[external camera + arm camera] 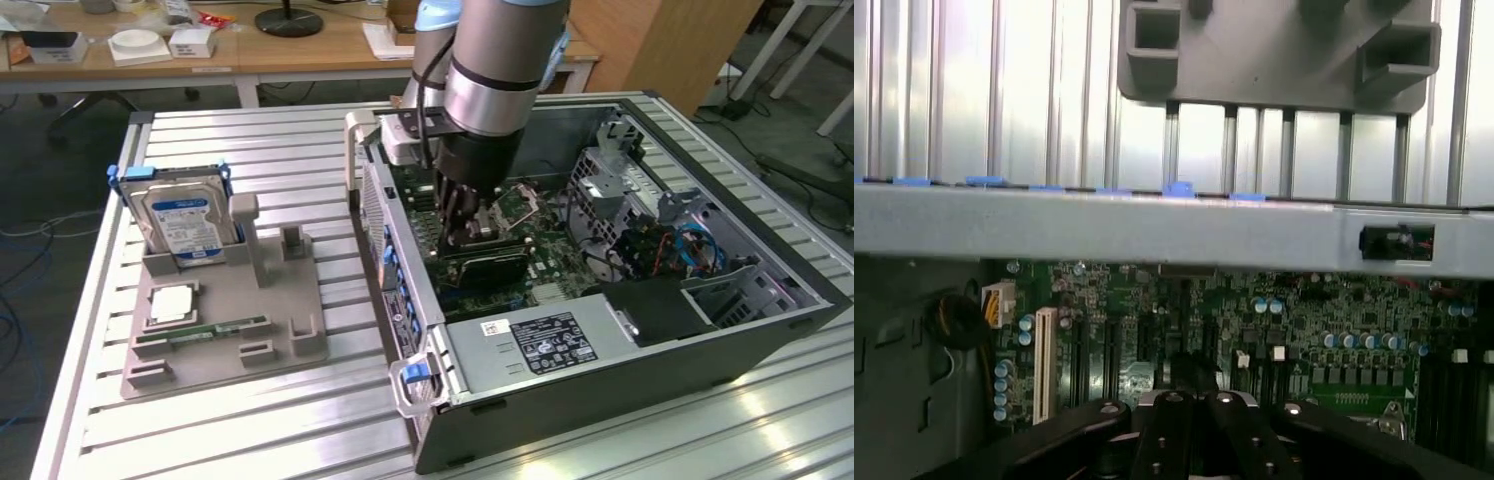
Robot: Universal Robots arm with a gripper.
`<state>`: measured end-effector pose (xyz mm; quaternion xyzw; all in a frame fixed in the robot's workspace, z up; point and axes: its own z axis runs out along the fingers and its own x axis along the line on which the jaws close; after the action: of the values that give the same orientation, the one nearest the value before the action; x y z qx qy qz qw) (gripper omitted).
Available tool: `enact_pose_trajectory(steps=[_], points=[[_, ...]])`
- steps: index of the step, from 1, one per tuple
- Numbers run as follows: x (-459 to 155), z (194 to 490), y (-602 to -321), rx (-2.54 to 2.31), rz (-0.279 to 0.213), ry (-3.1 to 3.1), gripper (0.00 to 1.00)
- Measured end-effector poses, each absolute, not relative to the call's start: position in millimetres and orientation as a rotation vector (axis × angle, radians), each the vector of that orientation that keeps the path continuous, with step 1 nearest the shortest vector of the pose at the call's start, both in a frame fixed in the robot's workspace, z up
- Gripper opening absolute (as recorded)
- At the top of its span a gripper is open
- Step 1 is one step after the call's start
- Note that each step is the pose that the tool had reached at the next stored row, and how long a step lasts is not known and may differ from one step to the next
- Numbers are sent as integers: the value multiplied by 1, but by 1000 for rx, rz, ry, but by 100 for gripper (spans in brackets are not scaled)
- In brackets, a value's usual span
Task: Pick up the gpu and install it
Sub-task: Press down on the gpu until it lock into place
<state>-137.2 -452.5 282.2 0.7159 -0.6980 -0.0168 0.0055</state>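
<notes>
The gpu stands on edge inside the open computer case, on the green motherboard directly under the pincer, its upper edge hidden by the fingers; whether the pincer is clamped on the card or apart, I cannot tell. In the wrist view the pincer blocks the card. Beside the case, on the slatted metal surface, a grey holder carries a hard drive; wooden desks stand beyond.
</notes>
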Motion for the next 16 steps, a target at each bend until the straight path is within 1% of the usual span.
enact_pose_trajectory(steps=[8,13,16], points=[[-158,281,-450,2241,-53,-2185,10],[-159,281,-434,2238,-48,-2182,10],[-163,281,-431,2238,-47,-2182,10]])
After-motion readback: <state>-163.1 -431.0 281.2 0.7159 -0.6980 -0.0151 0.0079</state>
